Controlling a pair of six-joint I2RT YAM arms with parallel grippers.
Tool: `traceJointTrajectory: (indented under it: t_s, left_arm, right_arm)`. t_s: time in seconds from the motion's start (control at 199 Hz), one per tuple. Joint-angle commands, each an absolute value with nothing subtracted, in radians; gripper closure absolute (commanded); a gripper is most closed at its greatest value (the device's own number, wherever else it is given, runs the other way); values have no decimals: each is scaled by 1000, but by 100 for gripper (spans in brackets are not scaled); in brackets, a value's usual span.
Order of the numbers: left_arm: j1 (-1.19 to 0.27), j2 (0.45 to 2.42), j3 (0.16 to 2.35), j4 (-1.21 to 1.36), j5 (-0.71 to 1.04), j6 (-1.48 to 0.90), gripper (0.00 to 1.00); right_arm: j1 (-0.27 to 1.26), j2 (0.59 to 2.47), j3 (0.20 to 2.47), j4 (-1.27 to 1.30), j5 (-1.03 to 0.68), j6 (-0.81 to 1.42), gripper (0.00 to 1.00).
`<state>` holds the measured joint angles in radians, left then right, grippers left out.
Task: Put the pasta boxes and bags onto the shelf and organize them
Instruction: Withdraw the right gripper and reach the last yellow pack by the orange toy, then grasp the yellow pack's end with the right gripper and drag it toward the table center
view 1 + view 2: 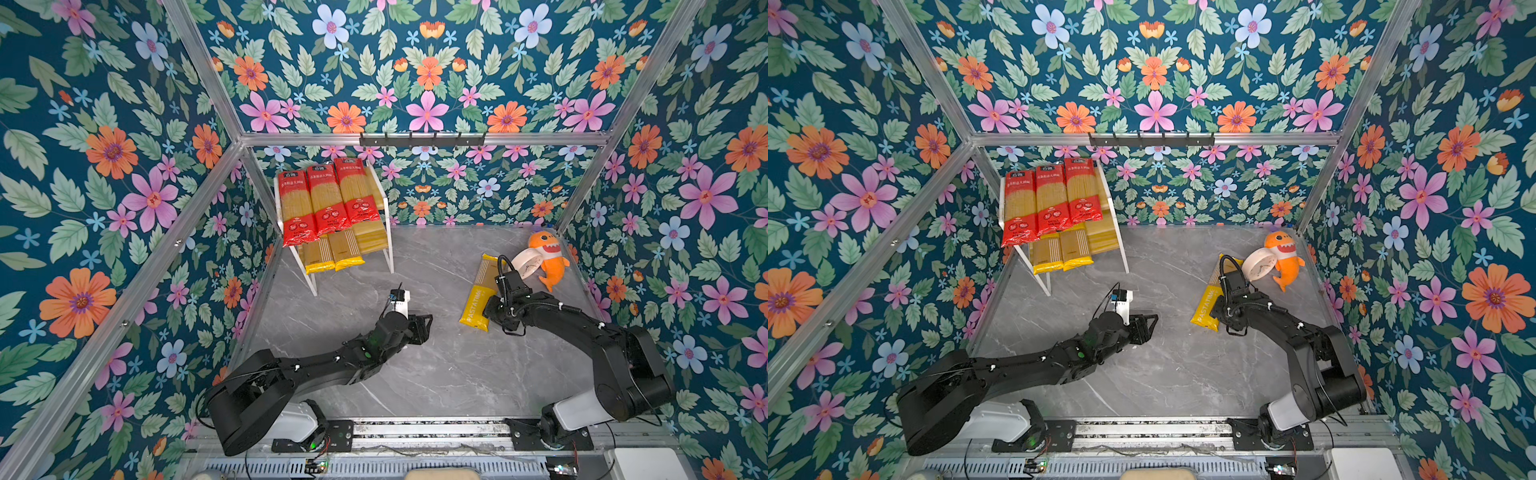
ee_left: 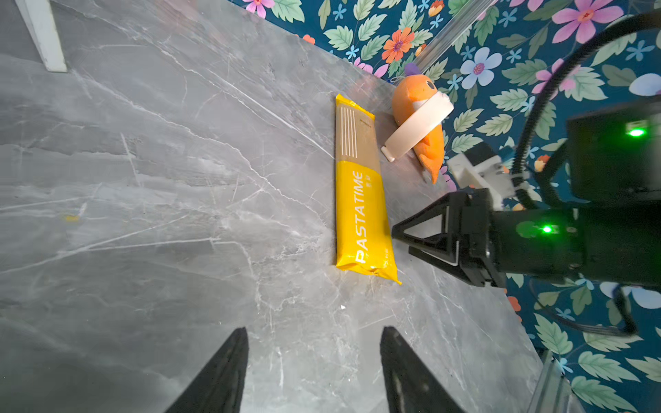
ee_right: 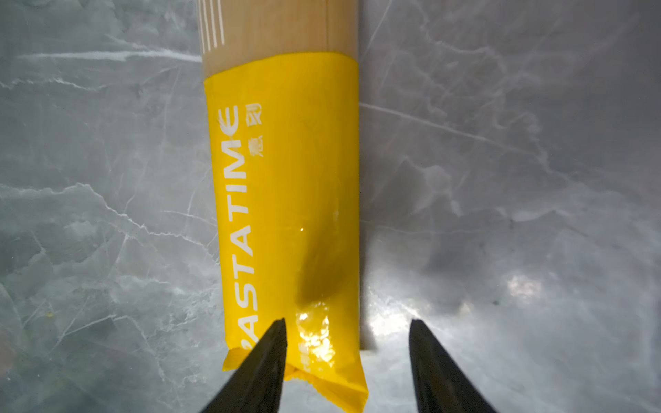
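While 3 red, clear-windowed spaghetti packs (image 1: 328,199) and 2 yellow packs (image 1: 332,251) are already laid on the small 2-tier wooden shelf with a white metal frame (image 1: 374,239) at the desk's back left corner, 1 long yellow "PASTATIME" spaghetti pack (image 1: 478,297) lies flat near the desk's right edge. The right hand (image 3: 347,320) is held open above its near end, nothing gripped, 1 finger over the wrapper and 1 beside it. Before closing, the jaws should be centred across the pack's width and brought nearer its middle, so that drooping is avoided. The left hand (image 2: 314,328) is held open and empty between shelf and front edge.
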<state>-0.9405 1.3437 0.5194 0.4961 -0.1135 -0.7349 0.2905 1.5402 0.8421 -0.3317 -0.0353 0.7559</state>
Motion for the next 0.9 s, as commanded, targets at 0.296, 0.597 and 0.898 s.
traceJointTrajectory:
  t_s: [0.296, 0.597, 0.898]
  left_arm:
    - [-940, 1290, 477, 512, -176, -746, 38]
    - [-939, 1305, 483, 530, -180, -765, 38]
    - [-939, 1365, 474, 574, -114, -868, 38]
  right_arm:
    - [424, 1593, 824, -290, -160, 633, 85]
    - [556, 1478, 777, -451, -236, 558, 79]
    - [426, 1512, 908, -391, -448, 443, 52]
